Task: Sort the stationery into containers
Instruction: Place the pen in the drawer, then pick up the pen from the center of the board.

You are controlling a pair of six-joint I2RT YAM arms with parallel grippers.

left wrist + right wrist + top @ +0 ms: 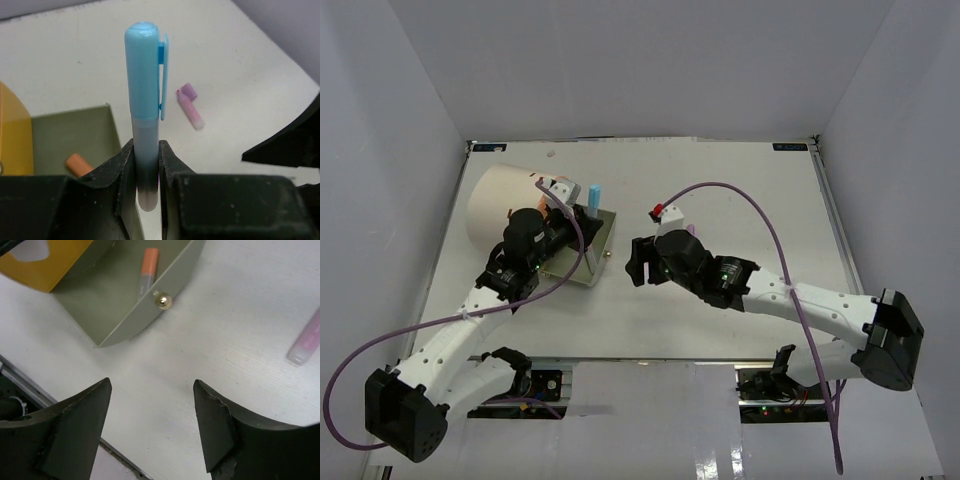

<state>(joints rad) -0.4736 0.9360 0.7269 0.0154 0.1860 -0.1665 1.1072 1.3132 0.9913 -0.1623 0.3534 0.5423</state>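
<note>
The left gripper (pixel 146 172) is closed tight on a light blue pen (pixel 145 100). The pen stands upright between the fingers, cap up, above the open olive drawer (pixel 75 132) of the cream container (pixel 500 200). An orange pen (pixel 148 267) lies inside this drawer. The right gripper (pixel 152 405) hangs over the table (pixel 235 315), jaws wide apart and empty, near the drawer's brass knob (pixel 162 300). A pink pen (pixel 190 105) lies on the table to the right.
</note>
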